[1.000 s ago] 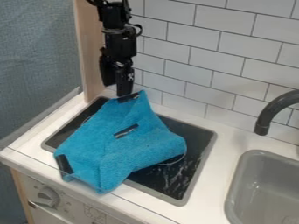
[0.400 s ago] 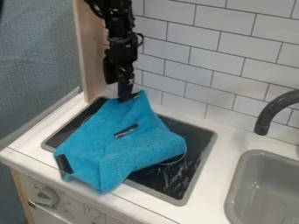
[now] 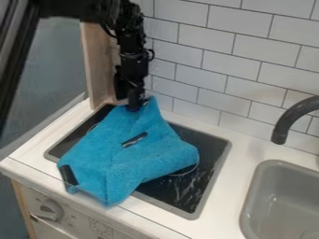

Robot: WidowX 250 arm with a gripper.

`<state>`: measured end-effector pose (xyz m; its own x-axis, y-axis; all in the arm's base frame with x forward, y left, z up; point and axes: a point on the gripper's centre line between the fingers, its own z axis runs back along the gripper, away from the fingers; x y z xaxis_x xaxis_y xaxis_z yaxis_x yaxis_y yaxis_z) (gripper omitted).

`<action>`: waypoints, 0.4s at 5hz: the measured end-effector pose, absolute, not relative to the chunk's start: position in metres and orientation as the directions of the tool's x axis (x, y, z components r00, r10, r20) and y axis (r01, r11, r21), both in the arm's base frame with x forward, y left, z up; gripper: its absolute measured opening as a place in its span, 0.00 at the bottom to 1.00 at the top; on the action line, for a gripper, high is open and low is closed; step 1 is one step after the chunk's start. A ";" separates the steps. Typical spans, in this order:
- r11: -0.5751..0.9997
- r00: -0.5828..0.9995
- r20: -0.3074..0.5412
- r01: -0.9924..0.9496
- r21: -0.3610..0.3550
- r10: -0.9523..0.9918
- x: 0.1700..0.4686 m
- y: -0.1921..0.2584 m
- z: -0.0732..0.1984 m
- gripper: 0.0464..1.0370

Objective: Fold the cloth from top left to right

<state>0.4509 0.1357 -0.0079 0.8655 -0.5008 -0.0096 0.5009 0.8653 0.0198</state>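
Seen from the blue cloth (image 3: pixel 152 156), a wooden panel (image 3: pixel 100 70) is standing at 11 o'clock, close beside the gripper (image 3: pixel 133 106), while a tiled wall (image 3: pixel 199 60) is blocking passage toward 1. A black faucet (image 3: pixel 298 112) is jutting in between 2 and 3. Open room is stretching over white counter (image 3: pixel 240 158) at 3, between stovetop (image 3: pixel 211 144) and sink (image 3: pixel 250 189).

The single camera is placed rather near, above the tabletop (image 3: pixel 230 186), and it looks down slantwise toward the far tiled wall (image 3: pixel 233 60).
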 end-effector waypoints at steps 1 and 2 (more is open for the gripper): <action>0.864 0.864 -0.024 0.503 0.008 -0.503 0.449 0.138 -0.019 0.96; 0.861 0.861 -0.034 0.508 0.009 -0.508 0.448 0.139 -0.024 0.96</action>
<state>0.4477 0.1387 -0.0244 0.8609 -0.5076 -0.0339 0.5081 0.8612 0.0087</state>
